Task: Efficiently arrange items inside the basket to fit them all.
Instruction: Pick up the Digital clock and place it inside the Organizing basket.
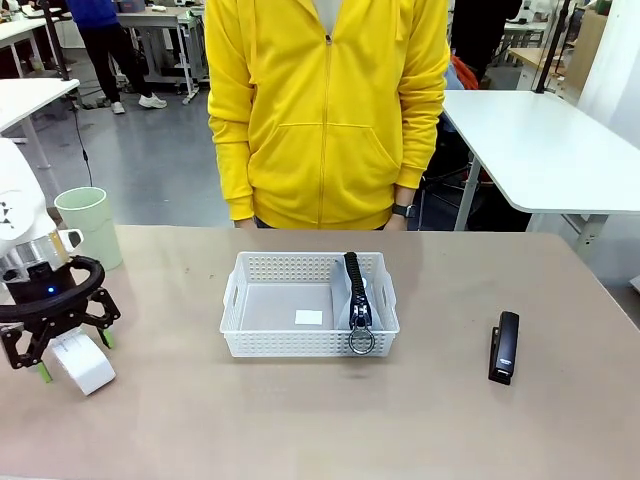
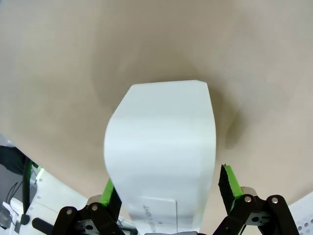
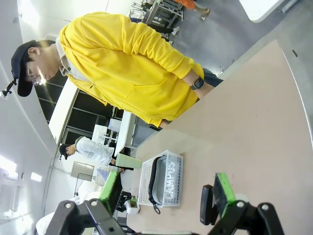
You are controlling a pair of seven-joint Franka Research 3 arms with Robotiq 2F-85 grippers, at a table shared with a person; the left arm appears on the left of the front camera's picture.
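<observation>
Two green pads [image 2: 230,182] around white box [image 2: 161,156]

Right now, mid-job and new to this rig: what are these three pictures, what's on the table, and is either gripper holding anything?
The front picture looks across the table from the robot's side towards a person in a yellow jacket. The other two come from a camera on each wrist, looking along that gripper's fingers. In the middle sits the white basket, with the grey zip pouch standing on edge along its right side. The black stapler lies on the table to the right, and the pale green cup stands far left. The left gripper is open astride the small white box, not gripping it. The right gripper is open and empty.
</observation>
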